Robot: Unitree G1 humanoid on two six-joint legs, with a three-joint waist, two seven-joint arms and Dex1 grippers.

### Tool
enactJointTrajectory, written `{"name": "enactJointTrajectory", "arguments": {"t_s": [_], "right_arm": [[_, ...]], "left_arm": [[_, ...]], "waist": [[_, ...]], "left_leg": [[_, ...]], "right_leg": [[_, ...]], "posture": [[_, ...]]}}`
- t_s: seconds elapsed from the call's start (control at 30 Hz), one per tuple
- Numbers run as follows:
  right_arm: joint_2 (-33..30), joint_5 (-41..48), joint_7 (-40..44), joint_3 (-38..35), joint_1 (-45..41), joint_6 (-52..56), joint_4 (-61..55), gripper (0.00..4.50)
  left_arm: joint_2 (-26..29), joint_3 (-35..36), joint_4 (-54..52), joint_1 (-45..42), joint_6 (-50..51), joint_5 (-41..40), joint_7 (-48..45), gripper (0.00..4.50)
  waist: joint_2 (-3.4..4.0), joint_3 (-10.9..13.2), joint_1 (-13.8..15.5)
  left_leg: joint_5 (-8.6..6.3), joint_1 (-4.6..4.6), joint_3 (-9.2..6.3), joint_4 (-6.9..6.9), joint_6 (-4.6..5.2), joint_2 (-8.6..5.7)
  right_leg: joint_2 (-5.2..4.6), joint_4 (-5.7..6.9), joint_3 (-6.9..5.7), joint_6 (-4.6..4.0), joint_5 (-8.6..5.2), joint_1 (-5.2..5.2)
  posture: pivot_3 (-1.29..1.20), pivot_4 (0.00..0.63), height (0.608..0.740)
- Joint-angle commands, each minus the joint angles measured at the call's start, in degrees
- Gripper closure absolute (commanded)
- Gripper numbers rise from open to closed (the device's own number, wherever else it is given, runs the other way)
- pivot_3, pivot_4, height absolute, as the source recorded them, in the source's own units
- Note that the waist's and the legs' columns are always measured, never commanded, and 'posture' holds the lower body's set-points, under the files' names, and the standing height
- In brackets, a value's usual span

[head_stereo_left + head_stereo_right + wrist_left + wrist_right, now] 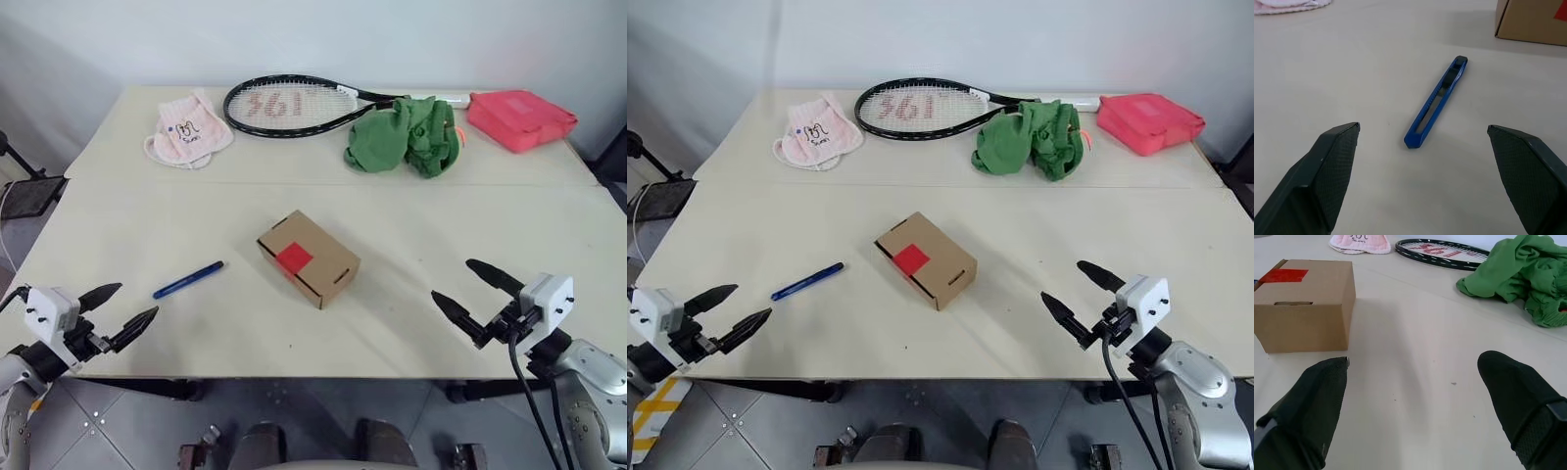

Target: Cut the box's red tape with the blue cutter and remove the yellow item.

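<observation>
Blue cutter [188,280] ahead of left tool [122,311]

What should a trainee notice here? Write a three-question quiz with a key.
1. True or false: the red tape on the box is already cut.
2. Which thing lies between the left gripper and the box?
A. the racket
B. the blue cutter
C. the green cloth
3. Fill in: the right gripper has its fingers ____ and holds nothing.

Key
1. False: the tape is whole and the box is shut.
2. B: the cutter lies on the table, free of both grippers.
3. Open.
</observation>
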Motion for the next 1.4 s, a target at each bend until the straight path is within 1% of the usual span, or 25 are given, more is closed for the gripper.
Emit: {"name": "enactJointTrajectory", "arguments": {"t_s": [0.03, 0.07, 0.17, 0.23, 0.27, 0.37, 0.4, 0.47, 0.53, 0.57, 0.63, 0.67, 0.77, 0.8, 0.93, 1.03, 1.07, 1.13, 1.27, 1.4], "right_arm": [[0.10, 0.40, -0.21, -0.11, -0.48, -0.71, -0.69, 0.00], [0.08, 0.46, -0.19, 0.07, -0.64, -0.56, -0.76, 0.00], [-0.18, 1.32, 0.25, 1.57, -1.17, 1.10, -2.26, 0.00], [-0.88, 1.32, 0.43, 3.13, -1.31, 2.91, -3.90, 0.38], [-1.14, 1.35, 0.01, 4.03, -1.38, 4.41, -4.89, 0.57], [-1.50, -0.15, -1.85, 7.24, -1.96, 8.23, -7.56, 1.60], [-1.52, -0.48, -2.33, 7.81, -2.24, 8.94, -8.00, 1.98], [-0.74, -2.55, -4.90, 10.98, -2.66, 11.26, -9.37, 2.70], [0.33, -5.37, -7.49, 14.77, -3.57, 12.93, -10.25, 3.37], [0.66, -6.22, -8.34, 15.87, -3.97, 13.41, -10.44, 3.72], [1.81, -8.53, -10.28, 19.09, -5.65, 14.75, -10.09, 4.39], [2.35, -9.38, -10.94, 20.48, -6.56, 15.39, -9.70, 4.50], [3.56, -11.53, -12.31, 23.89, -9.24, 17.50, -8.08, 4.50], [3.97, -11.55, -12.48, 25.04, -10.24, 19.10, -7.45, 4.50], [5.67, -11.05, -12.87, 27.01, -13.16, 23.21, -6.26, 4.50], [6.64, -11.14, -12.81, 27.77, -15.17, 24.49, -5.75, 4.50], [7.39, -10.39, -13.12, 27.45, -15.80, 25.66, -5.83, 4.50], [8.80, -9.02, -13.89, 26.44, -16.88, 27.58, -6.24, 4.50], [9.79, -8.59, -15.10, 24.77, -18.42, 29.68, -6.16, 4.50], [10.00, -7.81, -15.86, 21.75, -20.32, 30.77, -4.54, 4.50]], "left_arm": [[0.98, 0.70, -0.68, -0.11, -1.87, 0.78, 0.54, 0.06], [0.58, 1.03, -0.87, -0.53, -2.19, 0.25, 0.79, 0.06], [1.90, 0.18, -3.06, -1.75, 2.83, -2.75, -0.33, 0.06], [3.15, -1.68, -4.70, -3.84, 5.15, -3.97, -2.17, 0.00], [3.58, -2.96, -4.84, -6.21, 6.59, -4.45, -2.39, 0.00], [4.37, -8.35, -1.69, -15.27, 6.71, -1.66, -2.28, 0.56], [4.47, -9.26, -0.65, -16.95, 6.45, -0.99, -2.38, 0.89], [4.13, -13.18, 4.57, -24.06, 5.77, 1.65, -2.28, 1.50], [2.78, -17.28, 9.52, -31.33, 4.62, 4.32, -1.95, 2.13], [2.24, -18.60, 11.10, -33.50, 4.30, 5.18, -1.86, 2.43], [-0.28, -22.01, 15.99, -39.70, 2.10, 8.01, -0.98, 3.07], [-1.43, -23.65, 18.79, -42.59, 0.88, 9.99, 0.09, 3.35], [-5.12, -27.03, 26.49, -49.77, -1.70, 13.66, 1.76, 4.34], [-6.68, -28.40, 28.74, -52.01, -2.02, 14.40, 1.37, 4.48], [-10.38, -32.34, 34.66, -57.09, -3.50, 17.13, -0.26, 4.48], [-11.55, -33.45, 37.25, -58.56, -3.52, 17.55, -2.19, 4.48], [-11.58, -33.94, 36.59, -58.14, -2.44, 17.31, -3.64, 4.48], [-11.38, -34.32, 34.45, -56.91, -0.78, 16.73, -5.91, 4.48], [-10.19, -33.63, 27.22, -53.52, 5.98, 13.68, -10.04, 4.48], [-6.57, -33.58, 13.33, -46.66, 17.34, 8.06, -15.06, 4.48]], "waist": [[0.00, 0.00, 0.02], [0.00, 0.00, 0.03], [0.00, 0.00, 0.02], [-0.01, 0.00, 0.22], [0.00, 0.00, 0.39], [0.02, 0.01, 1.16], [0.01, 0.01, 1.22], [0.02, 0.00, 1.30], [-0.05, -0.03, 1.37], [-0.06, -0.03, 1.38], [-0.07, -0.03, 1.37], [-0.10, -0.02, 1.39], [-0.14, -0.02, 1.28], [-0.15, -0.02, 1.22], [-0.15, -0.01, 1.21], [-0.15, -0.01, 0.87], [-0.16, -0.01, 0.71], [-0.17, -0.01, 0.51], [-0.16, -0.01, 0.03], [-0.16, -0.01, -0.17]], "left_leg": [[0.00, 0.00, 0.01, 0.00, 0.00, 0.00], [0.00, 0.00, 0.02, 0.00, 0.00, 0.00], [0.00, 0.01, 0.04, 0.02, 0.01, 0.00], [0.00, 0.01, 0.03, 0.03, 0.01, 0.01], [0.00, 0.00, 0.01, 0.04, 0.01, 0.01], [0.00, -0.01, 0.03, 0.07, 0.01, -0.01], [0.00, -0.01, 0.02, 0.10, 0.01, -0.01], [0.00, 0.01, 0.09, 0.11, 0.00, -0.01], [0.00, -0.05, 0.13, 0.10, 0.00, -0.01], [0.00, -0.13, 0.15, 0.10, -0.02, 0.01], [0.00, -0.17, 0.29, 0.09, -0.02, 0.00], [0.00, -0.19, 0.35, 0.10, -0.02, 0.00], [0.00, -0.34, 0.41, 0.25, -0.03, 0.00], [0.00, -0.35, 0.44, 0.26, -0.03, 0.00], [0.00, -0.37, 0.49, 0.29, -0.02, 0.00], [0.00, -0.37, 0.51, 0.29, -0.02, 0.01], [0.00, -0.37, 0.52, 0.29, -0.02, 0.01], [0.00, -0.37, 0.51, 0.29, -0.02, 0.03], [0.00, -0.37, 0.50, 0.29, -0.02, 0.02], [0.00, -0.37, 0.50, 0.30, -0.02, 0.04]], "right_leg": [[0.00, 0.00, 0.01, 0.00, 0.00, 0.00], [0.00, -0.01, 0.01, 0.00, 0.00, 0.00], [0.00, 0.00, 0.04, 0.00, 0.00, 0.00], [0.00, 0.02, 0.05, 0.00, 0.00, 0.00], [0.00, 0.05, 0.04, 0.00, 0.00, -0.01], [0.00, 0.04, 0.07, 0.00, 0.00, -0.01], [0.01, 0.06, 0.06, -0.01, 0.00, -0.02], [0.02, 0.07, 0.11, -0.01, 0.01, -0.03], [0.04, 0.14, 0.12, -0.01, 0.01, -0.16], [0.06, 0.23, 0.12, -0.01, 0.01, -0.31], [0.04, 0.31, 0.15, 0.00, 0.02, -0.44], [0.03, 0.34, 0.16, 0.01, 0.02, -0.50], [0.03, 0.40, 0.16, 0.02, 0.03, -0.64], [0.02, 0.43, 0.16, 0.03, 0.03, -0.68], [0.02, 0.46, 0.16, 0.03, 0.03, -0.71], [0.02, 0.46, 0.16, 0.03, 0.03, -0.73], [0.02, 0.47, 0.17, 0.03, 0.03, -0.75], [0.02, 0.50, 0.17, 0.03, 0.03, -0.75], [0.00, 0.54, 0.17, 0.03, 0.03, -0.75], [-0.01, 0.58, 0.19, 0.03, 0.03, -0.77]], "posture": [[0.00, 0.150, 0.740], [0.00, 0.150, 0.740], [0.00, 0.150, 0.740], [0.00, 0.150, 0.740], [0.00, 0.150, 0.740], [0.00, 0.150, 0.740], [0.00, 0.150, 0.740], [0.00, 0.150, 0.740], [0.00, 0.150, 0.740], [0.00, 0.150, 0.740], [0.00, 0.150, 0.740], [0.00, 0.150, 0.740], [0.00, 0.150, 0.740], [0.00, 0.150, 0.740], [0.00, 0.150, 0.740], [0.00, 0.150, 0.740], [0.00, 0.150, 0.740], [0.00, 0.150, 0.740], [0.00, 0.150, 0.740], [0.00, 0.150, 0.740]]}}
